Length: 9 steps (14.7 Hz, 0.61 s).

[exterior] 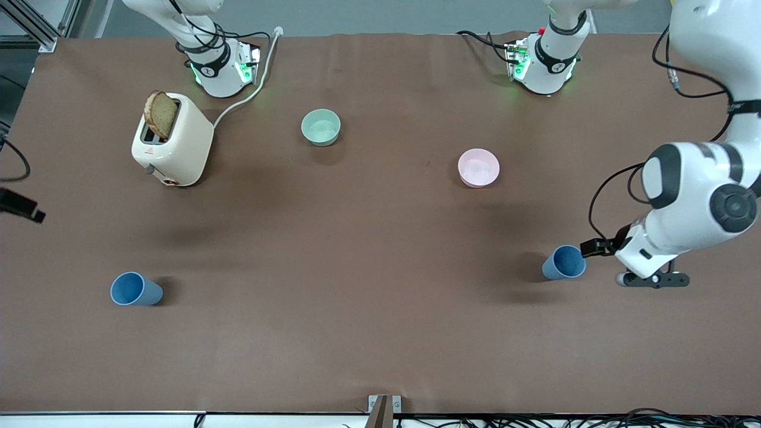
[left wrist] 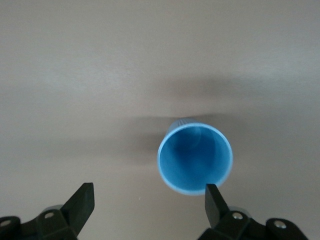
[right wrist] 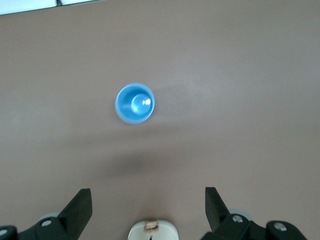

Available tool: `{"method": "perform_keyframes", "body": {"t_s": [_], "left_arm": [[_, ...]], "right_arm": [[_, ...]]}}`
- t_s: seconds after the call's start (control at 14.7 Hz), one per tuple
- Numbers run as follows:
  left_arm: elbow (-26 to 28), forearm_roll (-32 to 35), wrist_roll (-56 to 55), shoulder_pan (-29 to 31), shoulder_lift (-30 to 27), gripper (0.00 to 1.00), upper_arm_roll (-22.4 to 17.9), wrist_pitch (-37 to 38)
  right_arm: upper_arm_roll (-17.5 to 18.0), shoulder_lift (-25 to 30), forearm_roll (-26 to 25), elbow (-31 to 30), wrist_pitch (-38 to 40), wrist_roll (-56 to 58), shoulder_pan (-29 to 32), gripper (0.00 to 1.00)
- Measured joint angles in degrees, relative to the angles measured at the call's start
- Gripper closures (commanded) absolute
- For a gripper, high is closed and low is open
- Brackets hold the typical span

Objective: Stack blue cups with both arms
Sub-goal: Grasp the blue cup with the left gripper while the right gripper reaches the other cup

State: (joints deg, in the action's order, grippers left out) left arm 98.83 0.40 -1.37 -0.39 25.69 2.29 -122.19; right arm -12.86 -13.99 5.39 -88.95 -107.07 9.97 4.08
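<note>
Item: two blue cups, both upright on the counter (exterior: 380, 333).

Cup one (exterior: 563, 262) stands at the left arm's end, just beside the left end effector (left wrist: 149, 202), at one o'clock ahead of its wide-spread fingers.

Cup two (exterior: 135, 289) stands at the right arm's end. The right end effector (right wrist: 148, 207) hangs high above it, spread wide, cup at eleven o'clock.

The left arm is judged nearer its grasp.
</note>
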Motion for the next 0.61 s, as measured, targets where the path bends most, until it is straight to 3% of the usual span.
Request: {"method": "perform_keyframes", "body": {"t_s": [0.41,0.48,0.61], "left_arm": [[0.4,0.0,0.0,0.0,6.4,0.89,0.1,-4.6],[0.4,0.0,0.0,0.0,6.7,0.96,0.2,-4.7],[0.3,-0.1,0.0,0.0,6.7,0.99,0.4,-4.7]], "right_arm": [[-1.4,-13.6,9.2,0.2,-13.4,3.5,0.4,0.06],[-1.3,-15.2,9.5,0.2,-15.4,3.5,0.4,0.08],[-1.3,-17.9,10.8,0.2,-17.0,3.6,0.4,0.10]]}}
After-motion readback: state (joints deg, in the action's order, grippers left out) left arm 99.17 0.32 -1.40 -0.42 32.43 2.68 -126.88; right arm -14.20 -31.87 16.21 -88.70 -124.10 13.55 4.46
